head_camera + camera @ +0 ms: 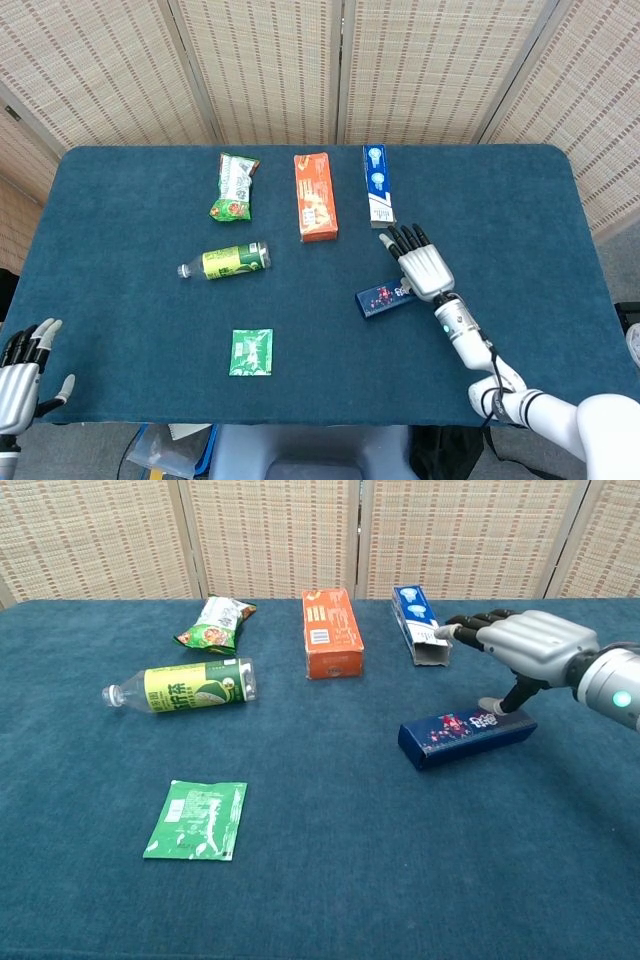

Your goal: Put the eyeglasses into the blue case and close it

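I see the blue case [384, 299] [466, 736] lying flat on the tablecloth, lid shut, long and boxy, small red-and-white print on top. It sits right of centre, angled slightly. I can't see the eyeglasses.
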You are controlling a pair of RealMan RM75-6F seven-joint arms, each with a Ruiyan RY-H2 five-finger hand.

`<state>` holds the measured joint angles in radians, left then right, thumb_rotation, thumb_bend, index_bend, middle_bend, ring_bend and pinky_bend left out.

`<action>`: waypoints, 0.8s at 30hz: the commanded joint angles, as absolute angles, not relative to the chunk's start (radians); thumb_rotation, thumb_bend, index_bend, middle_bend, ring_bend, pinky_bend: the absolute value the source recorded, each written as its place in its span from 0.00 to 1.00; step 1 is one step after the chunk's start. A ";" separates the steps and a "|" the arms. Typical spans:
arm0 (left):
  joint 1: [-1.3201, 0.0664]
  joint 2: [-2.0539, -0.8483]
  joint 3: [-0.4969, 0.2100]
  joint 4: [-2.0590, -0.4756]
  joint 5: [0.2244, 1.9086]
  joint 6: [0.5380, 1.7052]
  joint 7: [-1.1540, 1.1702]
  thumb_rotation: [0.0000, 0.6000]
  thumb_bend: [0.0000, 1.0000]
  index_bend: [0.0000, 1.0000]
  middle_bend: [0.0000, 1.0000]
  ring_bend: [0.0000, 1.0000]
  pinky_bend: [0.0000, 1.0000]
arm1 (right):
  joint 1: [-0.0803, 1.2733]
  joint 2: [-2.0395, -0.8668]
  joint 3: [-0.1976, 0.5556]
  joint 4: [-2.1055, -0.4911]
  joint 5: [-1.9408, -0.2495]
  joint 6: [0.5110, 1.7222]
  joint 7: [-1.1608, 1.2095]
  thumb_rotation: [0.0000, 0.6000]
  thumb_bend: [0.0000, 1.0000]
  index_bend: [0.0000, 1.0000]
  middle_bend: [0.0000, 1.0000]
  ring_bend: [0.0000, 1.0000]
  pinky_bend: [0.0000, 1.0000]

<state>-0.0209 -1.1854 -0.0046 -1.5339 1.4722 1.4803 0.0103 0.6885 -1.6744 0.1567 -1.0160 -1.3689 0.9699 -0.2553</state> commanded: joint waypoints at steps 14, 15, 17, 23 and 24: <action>-0.022 -1.176 -0.002 -1.561 1.480 1.482 0.030 1.00 0.36 0.00 0.00 0.00 0.00 | 0.671 -1.495 0.095 -1.284 -1.294 0.849 -0.333 1.00 0.23 0.20 0.06 0.00 0.00; -0.020 -1.174 -0.001 -1.561 1.478 1.483 0.029 1.00 0.36 0.00 0.00 0.00 0.00 | 0.678 -1.505 0.096 -1.275 -1.284 0.836 -0.344 1.00 0.22 0.20 0.06 0.00 0.00; -0.016 -1.173 -0.001 -1.560 1.475 1.485 0.028 1.00 0.36 0.00 0.00 0.00 0.00 | 0.691 -1.521 0.099 -1.257 -1.268 0.817 -0.359 1.00 0.22 0.20 0.06 0.00 0.00; -0.011 -1.171 0.001 -1.559 1.469 1.485 0.026 1.00 0.36 0.00 0.00 0.00 0.00 | 0.727 -1.579 0.115 -1.192 -1.228 0.772 -0.370 1.00 0.22 0.22 0.06 0.00 0.00; -0.011 -1.171 0.001 -1.558 1.468 1.485 0.026 1.00 0.36 0.00 0.00 0.00 0.00 | 0.732 -1.585 0.116 -1.185 -1.225 0.768 -0.370 1.00 0.22 0.25 0.06 0.00 0.00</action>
